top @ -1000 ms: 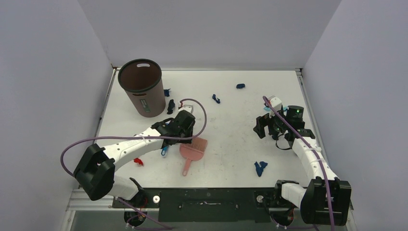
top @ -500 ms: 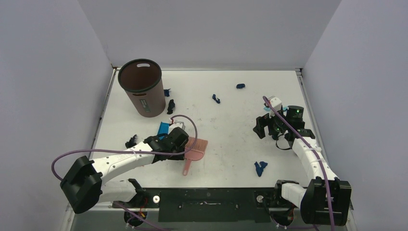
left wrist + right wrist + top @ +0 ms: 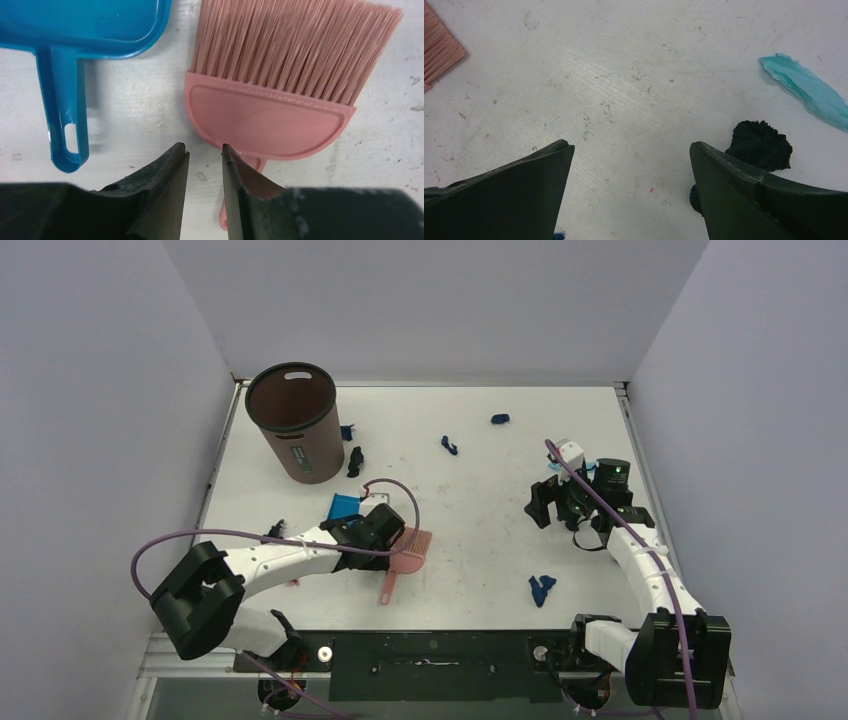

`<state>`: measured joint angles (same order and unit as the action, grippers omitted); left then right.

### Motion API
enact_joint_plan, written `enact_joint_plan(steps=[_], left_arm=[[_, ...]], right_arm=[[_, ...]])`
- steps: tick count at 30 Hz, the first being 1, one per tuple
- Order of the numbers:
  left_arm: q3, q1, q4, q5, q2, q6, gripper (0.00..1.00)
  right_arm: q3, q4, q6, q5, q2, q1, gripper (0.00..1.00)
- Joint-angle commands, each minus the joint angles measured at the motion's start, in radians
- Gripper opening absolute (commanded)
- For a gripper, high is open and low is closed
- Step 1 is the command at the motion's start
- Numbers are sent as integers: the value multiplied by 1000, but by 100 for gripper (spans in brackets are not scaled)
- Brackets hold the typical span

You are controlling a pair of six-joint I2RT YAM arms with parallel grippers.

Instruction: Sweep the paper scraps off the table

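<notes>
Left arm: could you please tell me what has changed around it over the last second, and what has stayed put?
The left gripper has drawn back toward the near edge from over the blue dustpan, uncovering it. It now hangs slightly open at the handle end of the pink brush, gripping nothing. The brush, brown bin, navy paper scraps and wide-open right gripper have not moved.

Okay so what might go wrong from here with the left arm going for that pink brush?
The left pincer is barely parted and the handle of the pink brush sits under one finger, not between them; closing now would likely miss or nudge it. The blue dustpan lies close beside, so a sideways correction may bump it. A dark paper scrap lies by the open right pincer, which might flick it away.
</notes>
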<state>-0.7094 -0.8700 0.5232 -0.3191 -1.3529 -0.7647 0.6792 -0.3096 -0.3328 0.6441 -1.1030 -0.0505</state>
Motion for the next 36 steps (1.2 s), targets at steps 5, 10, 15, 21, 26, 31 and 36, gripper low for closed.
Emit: enact_joint_plan(steps=[5,10,15,21,26,31,36], left_arm=[[-106,-2,-68,-16,-128,-14,28],[-123,-4,-99,81,-158,-33,24],[-132,-4,-195,209,-158,-102,24],[-185,-8,-259,281,-196,-143,28],[-266,-24,-108,176,-142,-7,38],[-242,-57,31,177,-75,172,47],[-167,-142,94,111,-43,221,52]], right_arm=[[38,17,-23,34,17,5,90],[40,14,-28,35,10,8,90],[43,11,-32,37,-4,7,90],[42,6,-36,35,3,7,90],[40,4,-36,35,12,5,90],[42,0,-41,38,11,5,90],[48,-8,-49,44,1,7,90]])
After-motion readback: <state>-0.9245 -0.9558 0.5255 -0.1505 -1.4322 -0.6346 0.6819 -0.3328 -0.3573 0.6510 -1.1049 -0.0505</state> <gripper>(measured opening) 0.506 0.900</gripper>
